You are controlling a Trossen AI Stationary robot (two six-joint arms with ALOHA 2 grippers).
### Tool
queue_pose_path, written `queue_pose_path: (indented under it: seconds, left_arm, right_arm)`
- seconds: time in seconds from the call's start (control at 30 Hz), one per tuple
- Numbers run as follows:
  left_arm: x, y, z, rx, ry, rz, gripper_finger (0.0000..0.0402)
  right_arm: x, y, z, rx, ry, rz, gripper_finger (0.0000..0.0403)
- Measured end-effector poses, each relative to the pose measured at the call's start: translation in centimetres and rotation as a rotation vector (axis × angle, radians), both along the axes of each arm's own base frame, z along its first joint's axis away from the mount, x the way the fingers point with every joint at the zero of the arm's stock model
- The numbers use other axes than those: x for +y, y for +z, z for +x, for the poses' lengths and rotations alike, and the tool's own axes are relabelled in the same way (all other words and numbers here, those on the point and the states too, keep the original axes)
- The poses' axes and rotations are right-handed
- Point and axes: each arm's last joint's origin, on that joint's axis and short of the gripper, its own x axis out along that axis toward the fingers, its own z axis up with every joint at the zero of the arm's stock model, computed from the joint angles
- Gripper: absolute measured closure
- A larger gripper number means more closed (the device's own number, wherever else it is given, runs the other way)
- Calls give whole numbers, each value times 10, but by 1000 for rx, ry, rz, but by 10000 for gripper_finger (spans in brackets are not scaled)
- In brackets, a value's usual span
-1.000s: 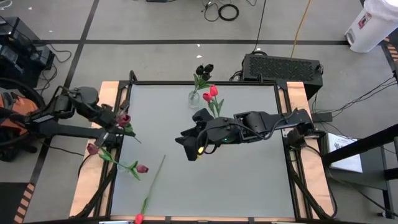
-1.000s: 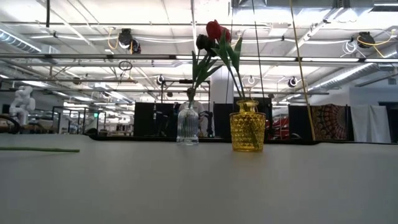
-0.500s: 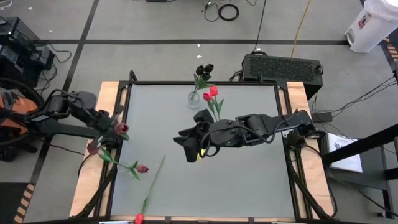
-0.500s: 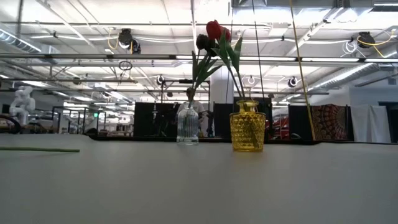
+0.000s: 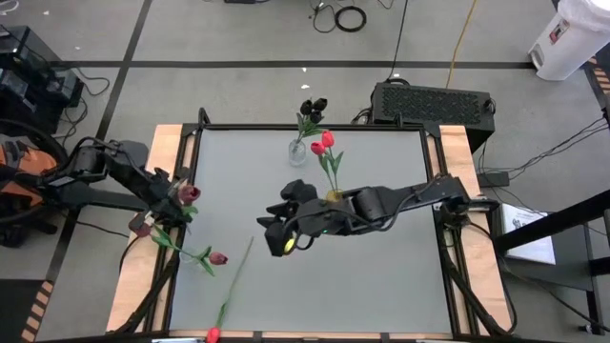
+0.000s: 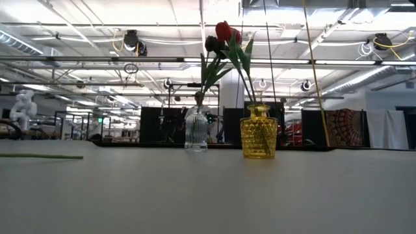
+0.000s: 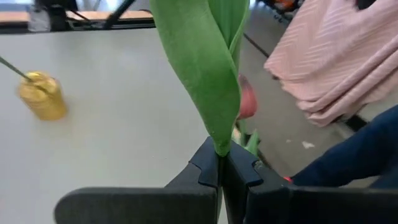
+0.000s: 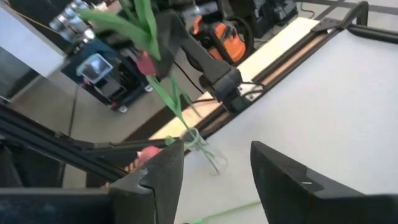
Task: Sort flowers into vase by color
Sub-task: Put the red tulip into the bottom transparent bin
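The pale grey bench [image 5: 381,276] sits on wooden side rails [image 5: 143,257] in what looks like a big workshop. Floor is grey concrete [image 5: 238,38] crossed with dark tape lines [image 5: 286,64], with a coiled black cable [image 5: 350,17] lying near the far end and a yellow cord [image 5: 462,38] running across it. A black vented box [image 5: 434,100] sits just behind the bench, and there's a white container [image 5: 572,38] off in the corner. From table height you get an open industrial ceiling with pipes and beams [image 6: 130,60], bright strip lighting [image 6: 97,13], dark partition panels [image 6: 162,123] and a patterned hanging cloth [image 6: 343,127] on the right.
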Motion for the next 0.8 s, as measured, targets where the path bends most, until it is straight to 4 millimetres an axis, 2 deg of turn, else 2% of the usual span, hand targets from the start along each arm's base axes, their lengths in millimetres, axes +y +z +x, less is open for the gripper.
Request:
queue_pose_path:
  seconds: [0.13, 0.8]
  left_arm:
    - [-1, 0, 0, 23, 1, -45, 399]
    - [-1, 3, 2, 38, 3, -137, 399]
  right_arm:
    - [2, -10, 6, 28, 4, -7, 225]
    - [0, -10, 2, 76, 22, -75, 225]
